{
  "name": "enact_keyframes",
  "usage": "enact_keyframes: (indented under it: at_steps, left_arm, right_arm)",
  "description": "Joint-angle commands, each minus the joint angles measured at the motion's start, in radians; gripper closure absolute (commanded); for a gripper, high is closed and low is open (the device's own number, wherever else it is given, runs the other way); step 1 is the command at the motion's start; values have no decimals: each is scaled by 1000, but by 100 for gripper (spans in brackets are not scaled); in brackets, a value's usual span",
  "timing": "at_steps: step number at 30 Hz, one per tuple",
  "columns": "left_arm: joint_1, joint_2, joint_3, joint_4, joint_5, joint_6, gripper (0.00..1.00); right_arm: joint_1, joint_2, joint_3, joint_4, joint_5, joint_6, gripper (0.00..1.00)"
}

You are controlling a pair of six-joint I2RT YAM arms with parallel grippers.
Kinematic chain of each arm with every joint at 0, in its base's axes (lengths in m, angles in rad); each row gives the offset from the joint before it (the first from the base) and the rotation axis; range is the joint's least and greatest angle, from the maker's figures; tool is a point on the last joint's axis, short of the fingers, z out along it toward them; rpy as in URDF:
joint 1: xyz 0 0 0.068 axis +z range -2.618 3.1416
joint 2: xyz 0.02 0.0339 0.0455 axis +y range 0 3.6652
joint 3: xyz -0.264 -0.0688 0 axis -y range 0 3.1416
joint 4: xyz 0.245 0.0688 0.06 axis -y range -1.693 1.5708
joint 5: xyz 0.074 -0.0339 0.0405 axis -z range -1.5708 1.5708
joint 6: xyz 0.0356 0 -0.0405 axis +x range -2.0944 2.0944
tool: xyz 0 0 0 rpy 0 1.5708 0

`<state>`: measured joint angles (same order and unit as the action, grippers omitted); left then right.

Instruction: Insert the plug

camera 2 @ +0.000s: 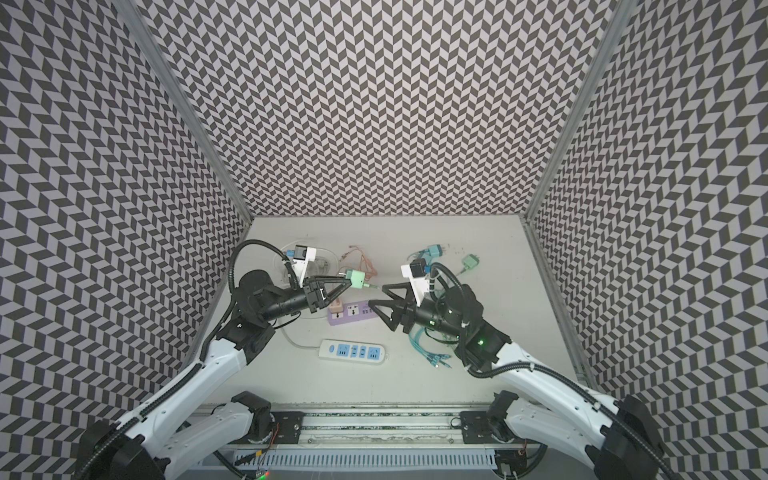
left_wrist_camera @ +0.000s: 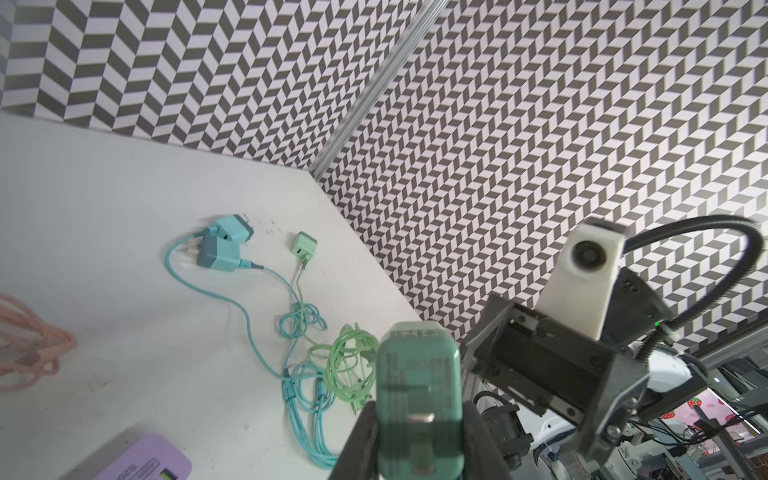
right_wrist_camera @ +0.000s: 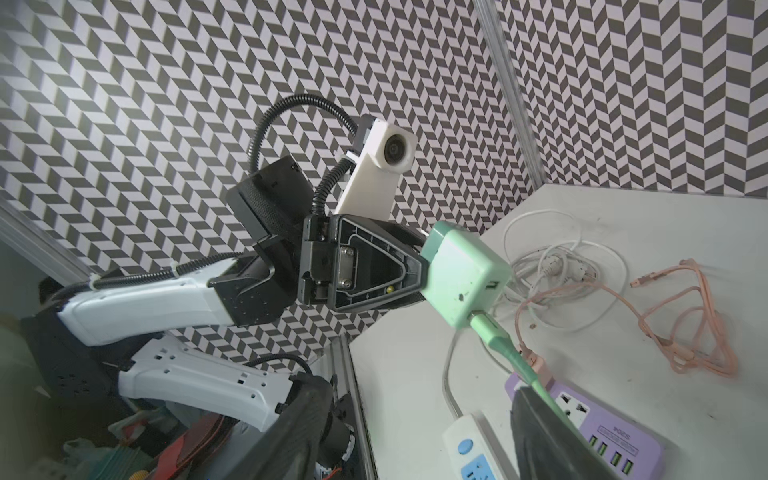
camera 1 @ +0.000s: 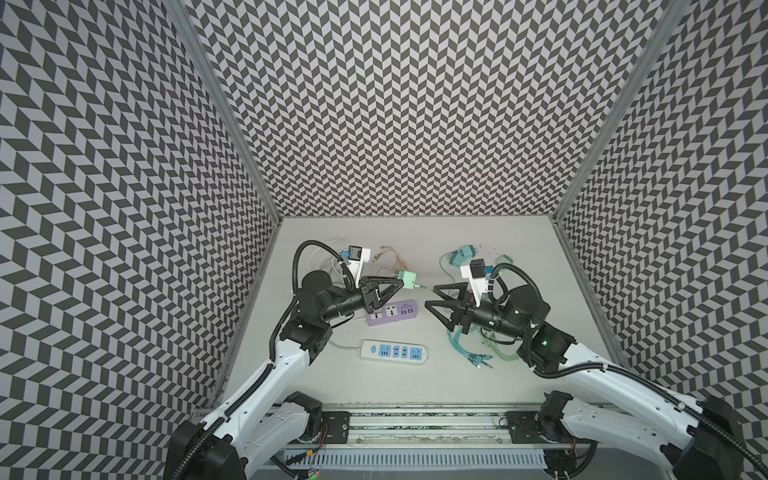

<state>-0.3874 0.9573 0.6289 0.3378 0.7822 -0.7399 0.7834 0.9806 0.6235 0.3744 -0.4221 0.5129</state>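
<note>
Green plug (left_wrist_camera: pixel 417 399) clamped in left tool (right_wrist_camera: pixel 423 270).

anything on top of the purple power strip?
On the purple power strip, a pink plug sits at one end; the middle socket and USB ports look bare. In a top view the left gripper hides that end.

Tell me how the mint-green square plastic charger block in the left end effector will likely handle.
The mint-green square plastic charger block looks rigid and probably light: the left end effector holds it clear of the table by one end. Its smooth rounded shell may pivot in that grip. The light green cable plugged into it could tug it sideways.
</note>
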Motion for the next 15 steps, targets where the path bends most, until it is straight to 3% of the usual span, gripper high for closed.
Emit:
enact_keyframes:
  at_steps: [1, 6, 15]
  left_arm:
    - [4, -25, -28, 158, -10, -74, 100]
    - [4, -27, -78, 333, 8, -172, 100]
    - [1, -36, -126, 496, 10, -252, 100]
  right_arm:
    - [4, 6, -50, 262, -60, 136, 26]
    - [4, 56, -60, 359, -112, 176, 25]
    - [4, 151, -55, 529, -152, 255, 27]
